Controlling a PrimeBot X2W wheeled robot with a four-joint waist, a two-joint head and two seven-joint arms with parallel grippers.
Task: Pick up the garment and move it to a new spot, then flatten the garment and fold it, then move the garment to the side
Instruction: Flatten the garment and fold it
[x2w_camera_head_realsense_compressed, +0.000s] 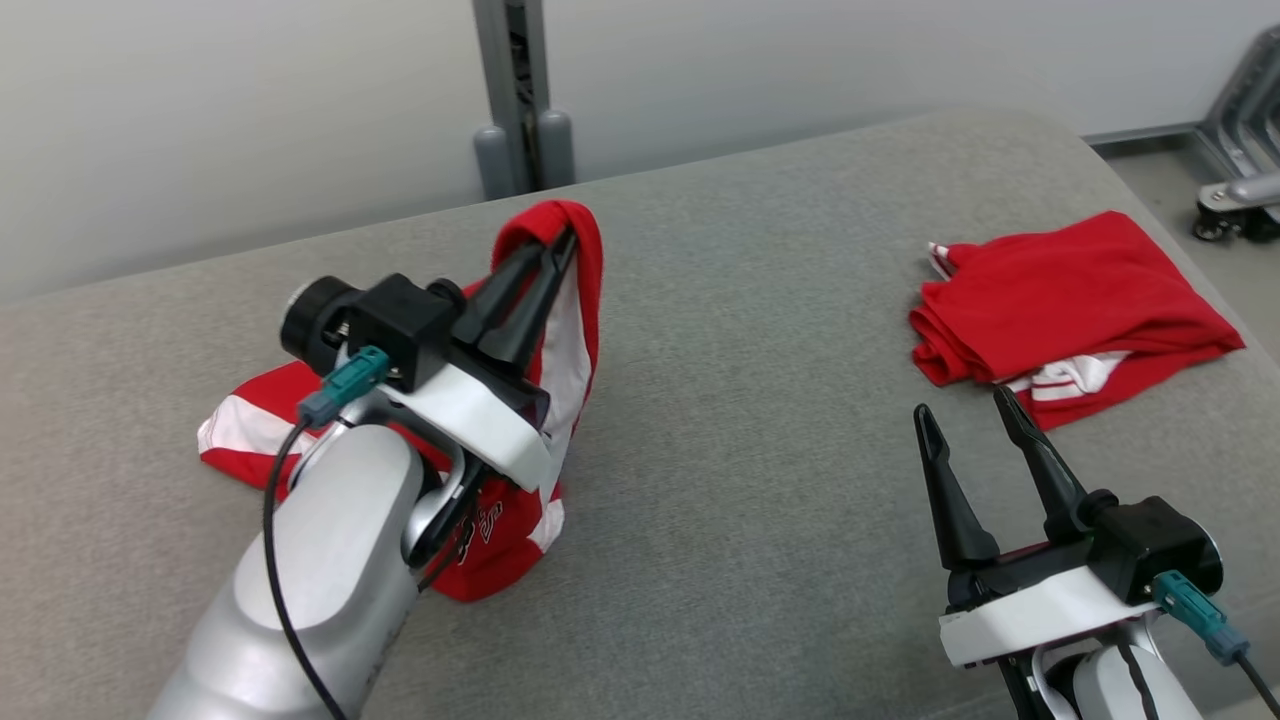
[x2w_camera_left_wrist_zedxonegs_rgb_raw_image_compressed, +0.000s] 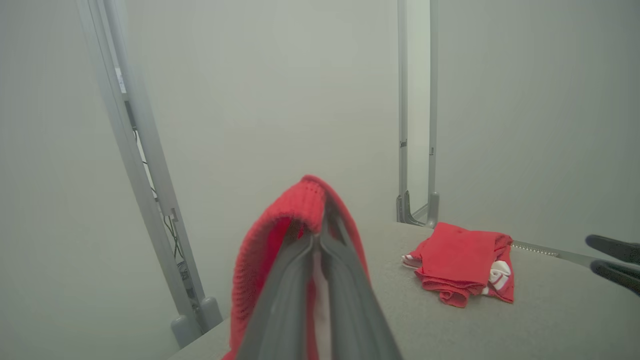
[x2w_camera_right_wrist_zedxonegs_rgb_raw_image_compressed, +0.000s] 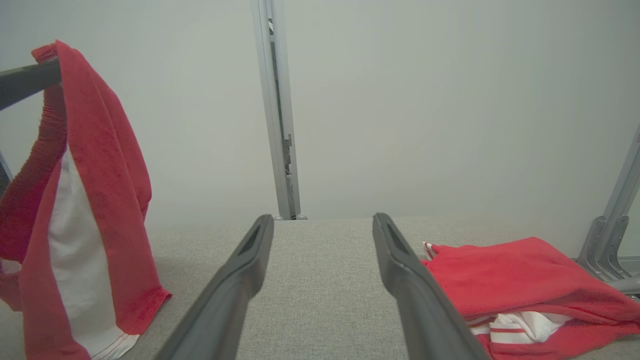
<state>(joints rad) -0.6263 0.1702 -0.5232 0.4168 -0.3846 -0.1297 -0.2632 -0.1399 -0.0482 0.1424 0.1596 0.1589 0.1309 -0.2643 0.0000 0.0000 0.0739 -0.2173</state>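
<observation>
A red and white garment (x2w_camera_head_realsense_compressed: 570, 330) hangs from my left gripper (x2w_camera_head_realsense_compressed: 560, 235), which is shut on its ribbed red edge and holds it up off the grey surface. Its lower part still trails on the cloth behind my left forearm. In the left wrist view the ribbed edge (x2w_camera_left_wrist_zedxonegs_rgb_raw_image_compressed: 300, 200) drapes over the closed fingers (x2w_camera_left_wrist_zedxonegs_rgb_raw_image_compressed: 345, 300). The right wrist view shows the garment (x2w_camera_right_wrist_zedxonegs_rgb_raw_image_compressed: 90, 200) hanging at the left. My right gripper (x2w_camera_head_realsense_compressed: 970, 410) stands open and empty at the lower right, its fingers (x2w_camera_right_wrist_zedxonegs_rgb_raw_image_compressed: 240, 280) pointing over bare surface.
A second red garment (x2w_camera_head_realsense_compressed: 1070, 300), folded, lies at the far right of the grey padded surface (x2w_camera_head_realsense_compressed: 760, 420), just beyond my right gripper. A grey post (x2w_camera_head_realsense_compressed: 520, 90) rises behind the surface. A metal frame with a caster (x2w_camera_head_realsense_compressed: 1230, 200) stands off the right edge.
</observation>
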